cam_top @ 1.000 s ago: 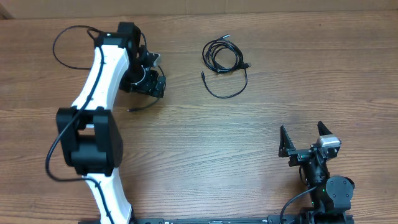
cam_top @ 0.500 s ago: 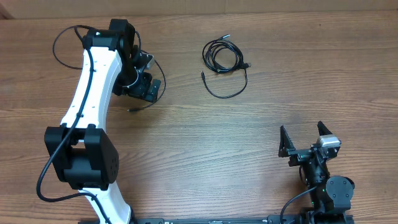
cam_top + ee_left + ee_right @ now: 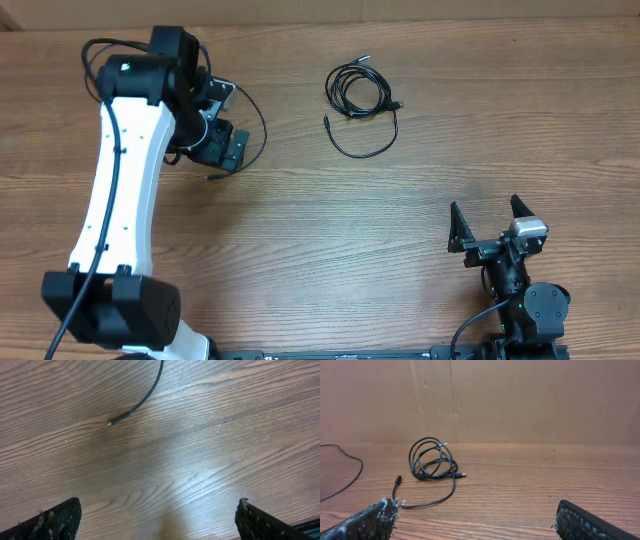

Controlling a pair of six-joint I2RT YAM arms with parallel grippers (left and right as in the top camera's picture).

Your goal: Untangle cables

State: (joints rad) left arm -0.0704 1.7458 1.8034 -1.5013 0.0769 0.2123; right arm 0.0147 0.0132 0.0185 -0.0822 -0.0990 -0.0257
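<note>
Tabletop of brown wood-grain boards (image 3: 400, 260) reads as a clock face from overhead. At ten o'clock the left gripper (image 3: 224, 150) hangs over the wood with its jaws spread wide. Its wrist view shows bare boards and the end of a thin black cord ahead of the fingertips. Just beside it lies a single thin black cord (image 3: 264, 128), which curves round toward six o'clock and ends in a small metal-tipped plug (image 3: 111, 423). At twelve o'clock, well apart from that cord, sits the coiled bundle of thin black cable (image 3: 358, 90). Its loose tail (image 3: 366, 156) sweeps out toward six o'clock. At five o'clock the right gripper (image 3: 485, 205) is parked near the table edge, its jaws likewise apart and empty. The cables look light, limp and slick. A pull would probably slide or drag the whole coil rather than free a strand. A pinch on the loose tail near its plug, or on one outer loop, seems the soundest hold.
</note>
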